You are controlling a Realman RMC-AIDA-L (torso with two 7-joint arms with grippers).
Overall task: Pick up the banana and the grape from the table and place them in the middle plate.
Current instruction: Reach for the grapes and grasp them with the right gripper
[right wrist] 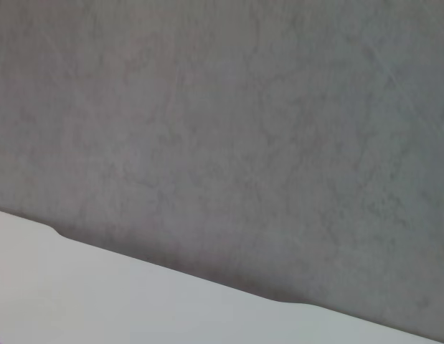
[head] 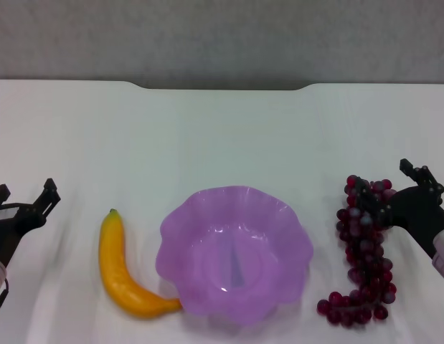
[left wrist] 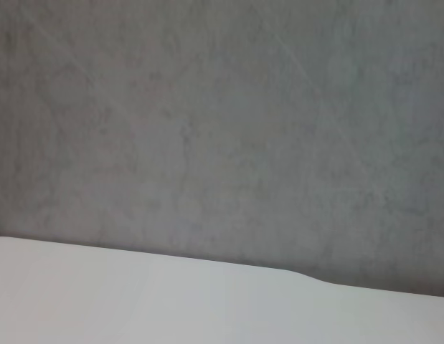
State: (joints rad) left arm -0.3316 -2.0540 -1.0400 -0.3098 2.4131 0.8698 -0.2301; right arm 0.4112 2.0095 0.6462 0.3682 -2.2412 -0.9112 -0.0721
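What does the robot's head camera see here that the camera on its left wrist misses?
Only the head view shows the work itself: the banana lying by the purple middle plate, its end touching the plate's rim, the grape bunch on the plate's other side, the left pincer open and off to the banana's left, and the right pincer open at the grape bunch's upper part. Only the left wrist view shows nothing extra: just grey wall. Both share the white table with its notched far edge and that wall behind.
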